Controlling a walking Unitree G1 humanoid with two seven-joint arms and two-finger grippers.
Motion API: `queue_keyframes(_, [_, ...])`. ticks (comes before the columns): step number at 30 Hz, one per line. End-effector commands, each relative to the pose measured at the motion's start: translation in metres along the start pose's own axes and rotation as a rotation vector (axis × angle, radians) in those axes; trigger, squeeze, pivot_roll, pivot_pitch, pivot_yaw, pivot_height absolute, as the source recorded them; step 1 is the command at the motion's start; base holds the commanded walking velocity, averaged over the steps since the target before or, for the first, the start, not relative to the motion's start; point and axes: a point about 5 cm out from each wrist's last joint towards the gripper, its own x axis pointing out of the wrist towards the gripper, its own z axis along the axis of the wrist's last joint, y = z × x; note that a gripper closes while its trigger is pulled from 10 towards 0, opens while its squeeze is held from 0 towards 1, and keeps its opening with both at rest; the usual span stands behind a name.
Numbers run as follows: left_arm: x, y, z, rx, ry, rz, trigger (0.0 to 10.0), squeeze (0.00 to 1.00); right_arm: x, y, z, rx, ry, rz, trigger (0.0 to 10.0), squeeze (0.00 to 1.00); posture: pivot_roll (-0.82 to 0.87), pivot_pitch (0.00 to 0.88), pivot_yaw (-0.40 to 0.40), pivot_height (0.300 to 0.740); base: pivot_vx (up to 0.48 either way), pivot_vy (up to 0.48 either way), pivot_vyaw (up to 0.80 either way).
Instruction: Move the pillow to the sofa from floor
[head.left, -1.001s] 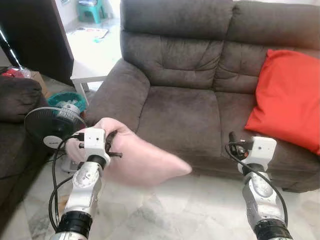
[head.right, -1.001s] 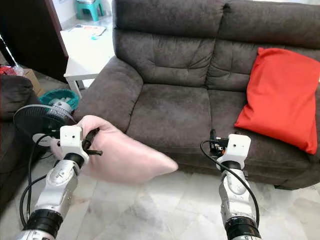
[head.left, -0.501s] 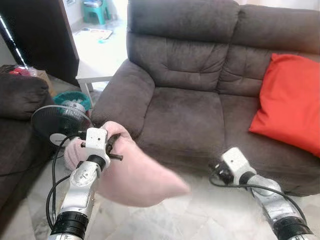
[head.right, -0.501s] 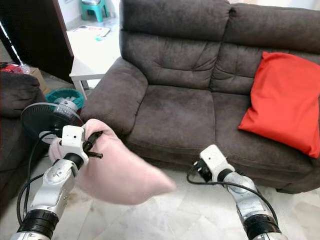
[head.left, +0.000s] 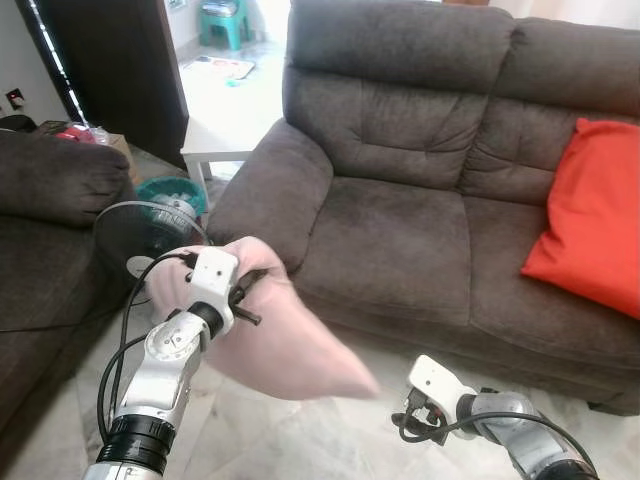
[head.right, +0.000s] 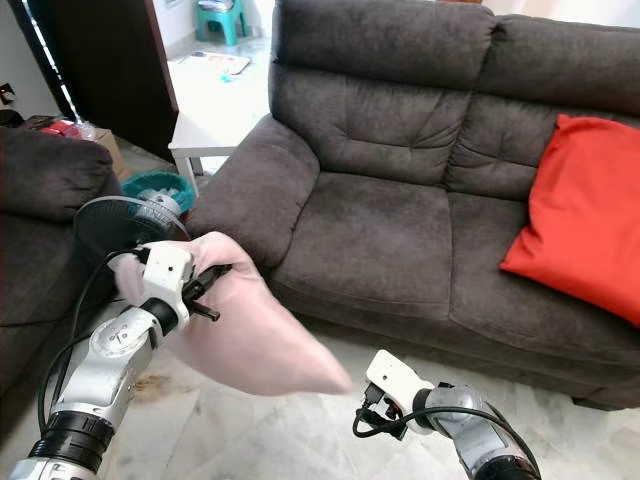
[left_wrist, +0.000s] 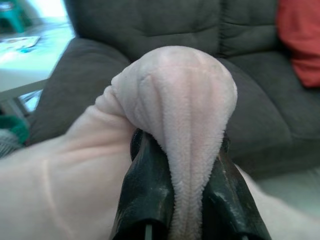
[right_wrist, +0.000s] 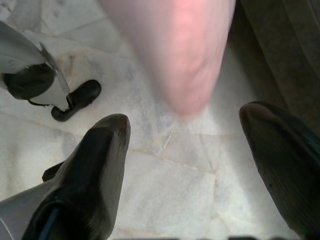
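A pale pink pillow (head.left: 285, 340) hangs above the marble floor in front of the dark grey sofa (head.left: 400, 220). My left gripper (head.left: 245, 290) is shut on the pillow's upper corner; in the left wrist view the plush fabric (left_wrist: 185, 100) bulges out between the two black fingers (left_wrist: 147, 190). My right arm (head.left: 480, 415) is low near the floor, to the right of the pillow. In the right wrist view my right gripper (right_wrist: 186, 120) is open, with the pillow's lower tip (right_wrist: 185, 55) hanging just beyond its fingers.
A red cushion (head.left: 595, 230) leans on the sofa's right seat. A black floor fan (head.left: 140, 235) and a teal basket (head.left: 170, 190) stand at the left, beside a second dark sofa (head.left: 50, 200). A white low table (head.left: 225, 140) sits behind them.
My right arm has dropped from about sofa-seat height to near the floor, to the right of the pillow's tip. The left gripper still holds the pillow. The camera has swung left.
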Motion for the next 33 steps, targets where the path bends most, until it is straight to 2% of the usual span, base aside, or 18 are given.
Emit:
queue_keyframes(1, [0.003, -0.004, 0.019, 0.042, -0.063, -0.060, 10.0, 0.00, 0.003, 0.002, -0.002, -0.007, 0.020, -0.004, 10.0, 0.00, 0.12, 0.035, -0.074, 0.740, 0.000, 0.000, 0.00])
queue_keyframes(3, [0.001, -0.006, 0.016, 0.045, -0.041, -0.102, 10.0, 0.00, 0.005, -0.003, 0.003, 0.013, 0.015, -0.067, 10.0, 0.00, 0.12, 0.035, -0.073, 0.740, 0.000, 0.000, 0.00])
queue_keyframes(6, [0.000, -0.005, 0.014, 0.061, -0.024, -0.104, 10.0, 0.00, 0.005, -0.006, 0.005, 0.030, 0.007, -0.105, 10.0, 0.00, 0.12, 0.035, -0.071, 0.740, 0.000, 0.000, 0.00])
queue_keyframes(15, [0.004, -0.010, 0.019, 0.057, -0.034, -0.123, 10.0, 0.00, 0.007, -0.001, -0.001, 0.016, 0.043, -0.065, 10.0, 0.00, 0.11, 0.030, -0.061, 0.740, 0.000, 0.000, 0.00])
queue_keyframes(19, [0.007, -0.011, 0.023, 0.056, -0.046, -0.124, 10.0, 0.00, 0.009, 0.016, -0.010, -0.004, 0.080, 0.067, 10.0, 0.00, 0.10, 0.031, -0.057, 0.740, 0.000, 0.000, 0.00])
queue_keyframes(26, [0.005, -0.013, 0.021, 0.059, -0.035, -0.141, 10.0, 0.00, 0.012, 0.022, -0.014, 0.018, 0.107, 0.083, 10.0, 0.00, 0.11, 0.036, -0.058, 0.740, 0.000, 0.000, 0.00])
queue_keyframes(32, [0.005, -0.014, 0.021, 0.054, -0.033, -0.143, 10.0, 0.00, 0.013, 0.021, -0.017, 0.026, 0.123, 0.039, 10.0, 0.00, 0.11, 0.041, -0.065, 0.740, 0.000, 0.000, 0.00])
queue_keyframes(33, [0.005, -0.014, 0.021, 0.053, -0.033, -0.141, 10.0, 0.00, 0.014, 0.021, -0.017, 0.025, 0.123, 0.028, 10.0, 0.11, 0.11, 0.041, -0.065, 0.740, 0.000, 0.000, 0.00])
